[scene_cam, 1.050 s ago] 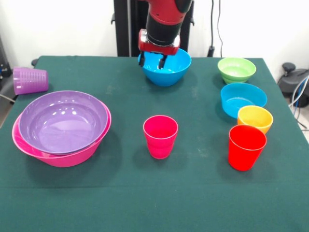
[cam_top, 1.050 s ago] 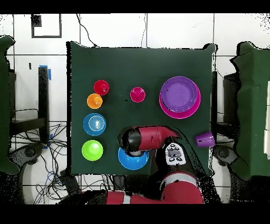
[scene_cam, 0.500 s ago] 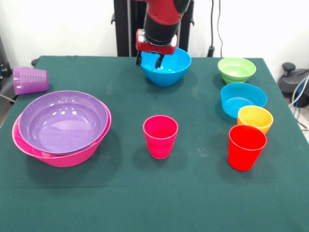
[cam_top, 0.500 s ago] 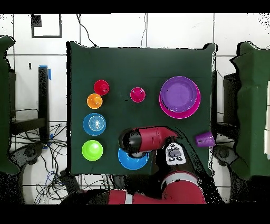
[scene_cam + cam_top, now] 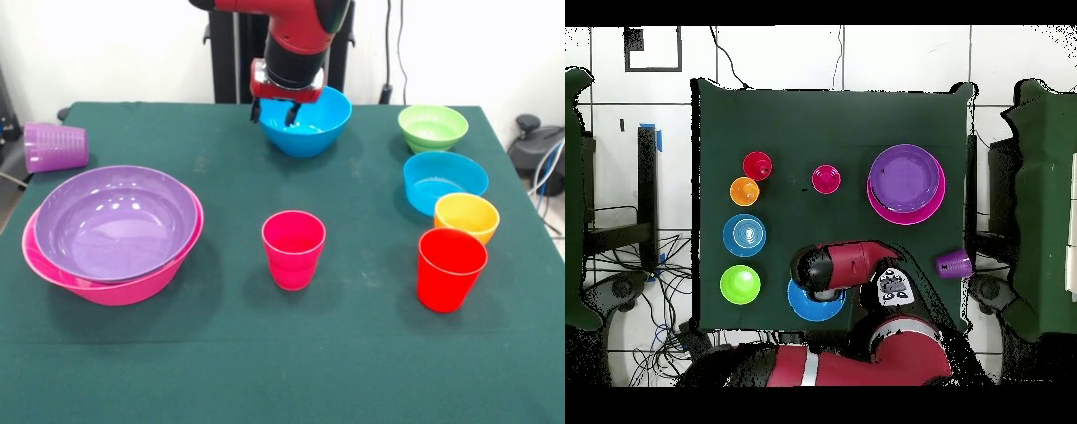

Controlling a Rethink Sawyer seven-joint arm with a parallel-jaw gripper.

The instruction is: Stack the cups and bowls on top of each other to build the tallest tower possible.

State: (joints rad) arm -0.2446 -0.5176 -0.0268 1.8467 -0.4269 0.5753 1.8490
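Blue bowl still on the table (pincer open).

**Camera Placement and Shared Coverage**

Front view: the camera stands across the table from the arm, raised and angled downward. It sits close; the green cloth fills most of the picture, and its near edge is cut off at the bottom.

Overhead view: the camera looks straight down from farther off. The whole table shows, with tiled floor around it.

Shared coverage: both views take in most of the tabletop, turned half round against each other. The purple bowl lies at left in the front view and at right overhead. The red cup lies at right in front and at left overhead.
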